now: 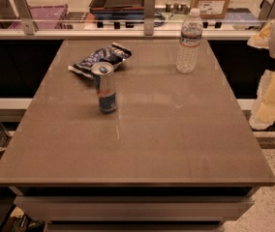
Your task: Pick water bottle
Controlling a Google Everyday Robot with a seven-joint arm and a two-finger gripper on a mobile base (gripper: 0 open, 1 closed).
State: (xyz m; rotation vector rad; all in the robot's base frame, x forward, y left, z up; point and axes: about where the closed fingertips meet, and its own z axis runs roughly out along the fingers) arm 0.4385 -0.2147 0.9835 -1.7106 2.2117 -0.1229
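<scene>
The water bottle (189,42) is tall, clear and ribbed, with a white cap and a pale label band. It stands upright at the far right of the brown table (166,139). My gripper (269,100), with pale cream and white parts, hangs at the right edge of the view. It is off the table's right side, well to the right of the bottle and nearer to me. It is apart from the bottle and holds nothing that I can see.
A slim blue-silver can (106,88) stands upright left of centre. A crumpled blue chip bag (100,58) lies behind it. A low glass rail (149,21) runs along the far edge, with a cardboard box (211,0) and trays beyond.
</scene>
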